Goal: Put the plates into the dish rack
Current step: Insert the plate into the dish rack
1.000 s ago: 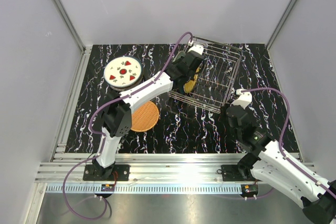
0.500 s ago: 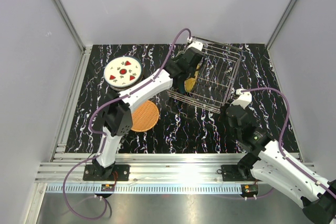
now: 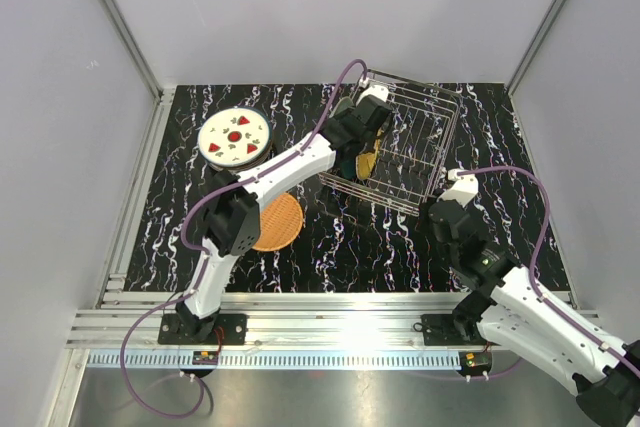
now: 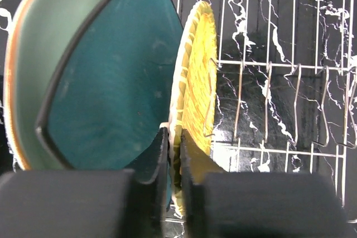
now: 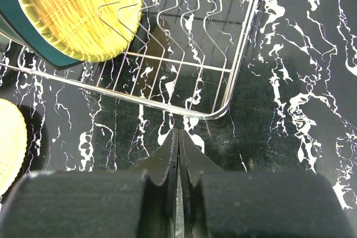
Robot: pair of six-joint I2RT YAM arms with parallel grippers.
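The wire dish rack (image 3: 405, 147) stands at the back right of the table. Three plates stand upright in it: a mint-green one (image 4: 44, 43), a dark teal one (image 4: 111, 98) and a yellow woven one (image 4: 198, 82). My left gripper (image 4: 174, 135) is shut on the rim of the yellow woven plate, at the rack's left end (image 3: 358, 134). An orange-tan plate (image 3: 275, 222) lies flat on the table. A white strawberry plate (image 3: 233, 135) lies on a darker plate at the back left. My right gripper (image 5: 178, 135) is shut and empty, just outside the rack's near corner (image 5: 167, 107).
The table is black marble-patterned and walled by grey panels on three sides. The rack's right half has bare upright slots (image 4: 295, 66). The left arm's purple cable (image 3: 335, 97) arcs over the rack's left end. A metal rail runs along the near edge.
My left wrist has shifted slightly at the rack's left end, still gripping the yellow plate. The right arm has not moved.
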